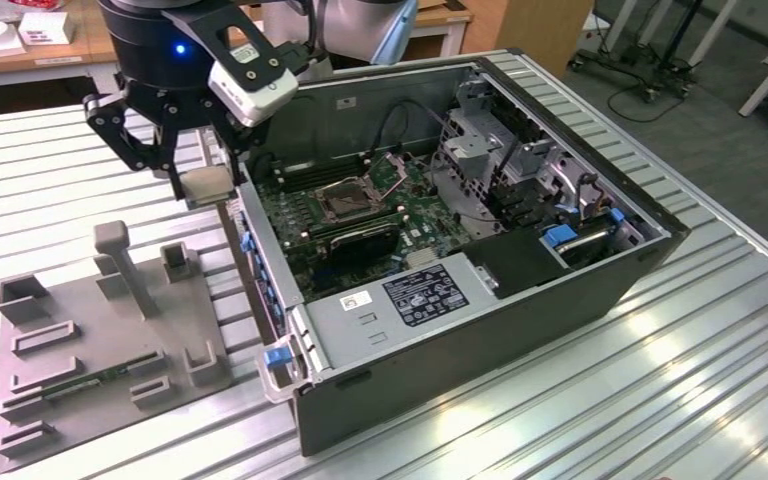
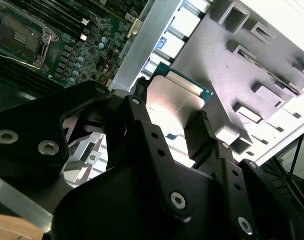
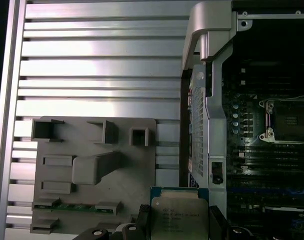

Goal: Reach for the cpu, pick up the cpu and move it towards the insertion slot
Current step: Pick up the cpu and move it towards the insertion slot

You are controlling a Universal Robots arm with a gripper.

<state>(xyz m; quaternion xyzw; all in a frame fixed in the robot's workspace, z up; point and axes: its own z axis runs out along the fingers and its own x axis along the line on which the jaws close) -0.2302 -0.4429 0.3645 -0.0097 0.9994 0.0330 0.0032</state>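
Nearest, black two-fingered claw (image 2: 172,114), clamped tight on the thin square silvery-topped cpu (image 2: 174,97), green edge showing. Held aloft above the ribbed aluminium table (image 1: 37,190), near the grey moulded parts tray (image 1: 91,350), just beside the open black computer case (image 1: 491,330). Farther in, square metal-framed, dark-centred insertion slot (image 1: 347,200), well apart from the cpu.

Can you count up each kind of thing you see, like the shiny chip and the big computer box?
cpu: 1
insertion slot: 1
grey tray: 1
green memory stick on it: 1
computer case: 1
gripper: 1
Total: 6
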